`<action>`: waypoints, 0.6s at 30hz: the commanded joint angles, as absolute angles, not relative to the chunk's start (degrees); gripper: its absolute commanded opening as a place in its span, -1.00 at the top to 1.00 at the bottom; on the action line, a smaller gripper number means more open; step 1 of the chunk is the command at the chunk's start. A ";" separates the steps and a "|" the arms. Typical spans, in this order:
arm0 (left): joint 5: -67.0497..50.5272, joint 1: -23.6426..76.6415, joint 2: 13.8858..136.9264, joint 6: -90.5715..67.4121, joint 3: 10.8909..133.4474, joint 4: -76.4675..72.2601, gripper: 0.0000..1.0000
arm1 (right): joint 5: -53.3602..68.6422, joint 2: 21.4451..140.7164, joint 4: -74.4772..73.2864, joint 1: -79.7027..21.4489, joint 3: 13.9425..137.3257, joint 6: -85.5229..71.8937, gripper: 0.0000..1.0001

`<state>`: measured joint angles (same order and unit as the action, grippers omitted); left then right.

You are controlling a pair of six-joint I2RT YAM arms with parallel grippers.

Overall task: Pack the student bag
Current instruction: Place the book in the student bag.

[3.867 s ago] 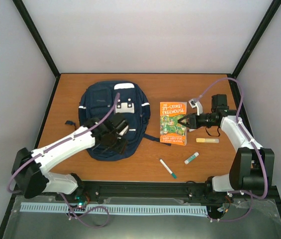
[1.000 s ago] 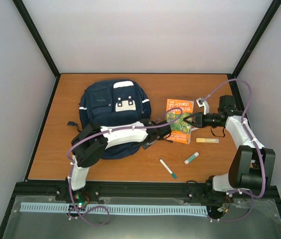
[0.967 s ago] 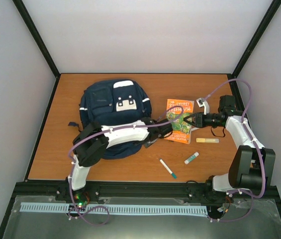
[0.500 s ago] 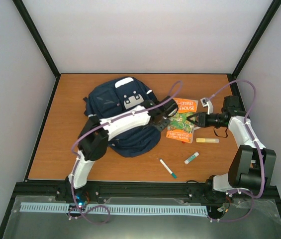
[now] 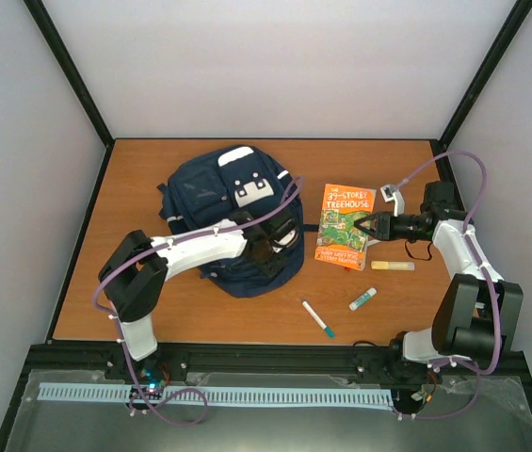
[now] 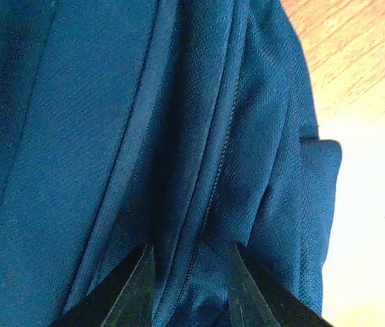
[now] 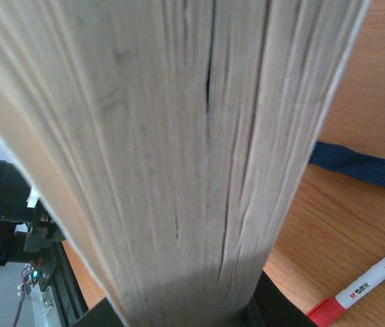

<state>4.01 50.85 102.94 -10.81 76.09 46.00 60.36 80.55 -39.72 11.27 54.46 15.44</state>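
The wooden table (image 5: 134, 188) carries a teal-capped marker (image 5: 318, 318) nearest the arm bases, with a second pen (image 5: 362, 299) and a yellow stick (image 5: 393, 266) just beyond. Mid-table, the left gripper (image 6: 191, 251) hangs over the student bag (image 5: 223, 188), which lies left of centre. Its jaws stand parted astride a zipper seam. The fingers (image 6: 136, 289) are cut off low in the wrist view, so any press on the fabric cannot be told. The right gripper (image 5: 360, 226) pinches the right edge of the orange Treehouse paperback (image 5: 344, 221). Page edges fill its wrist view, hiding the fingertips. Pale walls (image 5: 275, 66) close the far side.
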 commanded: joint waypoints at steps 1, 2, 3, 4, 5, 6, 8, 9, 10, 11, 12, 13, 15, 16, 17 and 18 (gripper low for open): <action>3.36 50.71 101.38 -12.16 74.67 41.99 0.40 | 64.02 80.54 -38.38 11.76 54.49 16.41 0.94; 3.72 50.76 101.51 -12.24 74.70 41.91 0.40 | 64.05 80.72 -38.47 11.76 54.48 16.43 0.95; 4.54 50.84 101.52 -12.41 74.70 41.74 0.40 | 64.19 80.92 -38.56 11.71 54.57 16.55 0.94; 5.52 50.89 101.62 -12.54 74.68 41.49 0.39 | 64.25 81.06 -38.58 11.71 54.57 16.60 0.94; 6.44 50.89 101.67 -12.56 74.78 41.17 0.35 | 64.34 81.19 -38.66 11.75 54.57 16.61 0.94; 7.76 50.97 101.75 -12.71 74.94 40.95 0.33 | 64.40 81.21 -38.67 11.73 54.62 16.60 0.94; 9.89 51.09 102.22 -12.79 75.41 40.37 0.33 | 64.39 81.29 -38.67 11.75 54.56 16.61 0.94; 10.61 51.21 102.63 -12.56 75.67 40.09 0.34 | 64.50 81.29 -38.67 11.73 54.53 16.56 0.94; 11.95 51.49 103.10 -12.28 76.01 39.74 0.36 | 64.48 81.34 -38.67 11.77 54.50 16.59 0.94; 13.25 51.84 103.67 -11.96 76.28 39.40 0.38 | 64.52 81.45 -38.67 11.78 54.48 16.60 0.94; 14.67 52.24 104.22 -11.60 76.47 39.08 0.41 | 64.51 81.49 -38.67 11.73 54.48 16.60 0.94; 16.20 52.55 104.81 -11.46 76.66 38.82 0.43 | 64.63 81.58 -38.72 11.71 54.49 16.49 0.94; 19.17 52.85 105.95 -11.41 77.08 38.80 0.50 | 64.60 81.49 -38.76 11.74 54.44 16.51 0.94; 20.44 52.95 106.34 -11.40 77.50 39.18 0.57 | 64.48 81.37 -38.76 11.75 54.41 16.37 0.94; 21.42 52.99 106.52 -11.42 77.86 39.60 0.63 | 64.39 81.20 -38.62 11.73 54.31 16.26 0.94; 22.24 53.03 106.45 -11.30 78.13 39.92 0.70 | 64.32 81.02 -38.45 11.76 54.17 15.93 0.94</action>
